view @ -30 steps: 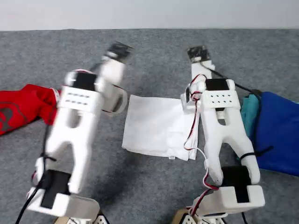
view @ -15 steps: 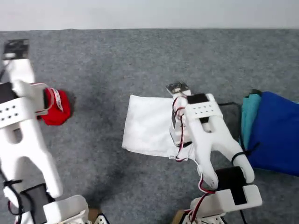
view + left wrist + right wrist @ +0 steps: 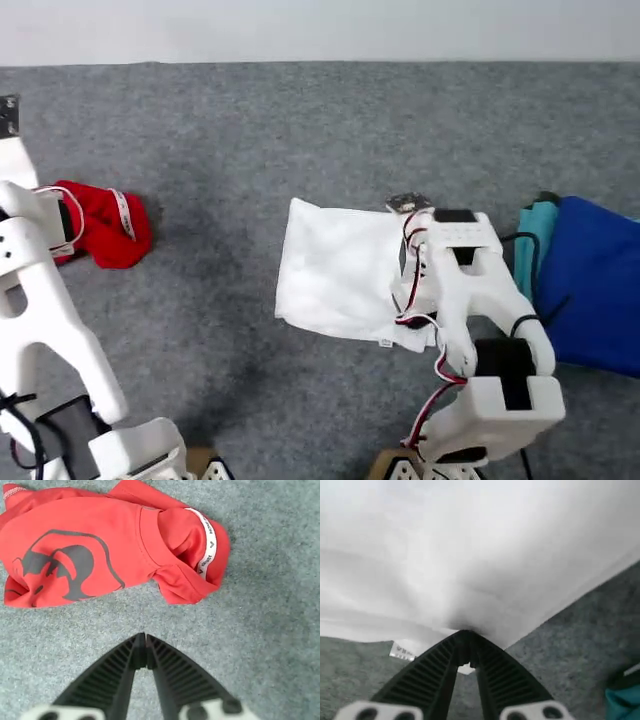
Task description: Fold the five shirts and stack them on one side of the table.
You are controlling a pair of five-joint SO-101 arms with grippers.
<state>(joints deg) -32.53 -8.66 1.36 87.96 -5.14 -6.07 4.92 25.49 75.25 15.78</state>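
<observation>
A crumpled red shirt with a dark print lies at the table's left. My left gripper hovers shut over bare carpet just short of it, holding nothing. A folded white shirt lies in the middle of the table. At its right edge my right gripper is shut on the white shirt, and the cloth puckers at the tips. Beside the right arm, a blue shirt lies on a teal shirt at the table's right.
Grey carpet covers the table. The back strip and the stretch between the red and white shirts are bare. A small white label sticks out from under the white shirt's edge.
The left arm has swung from the middle to the far left, over the red shirt. The right gripper drew back, and the white shirt slid slightly to the right with it.
</observation>
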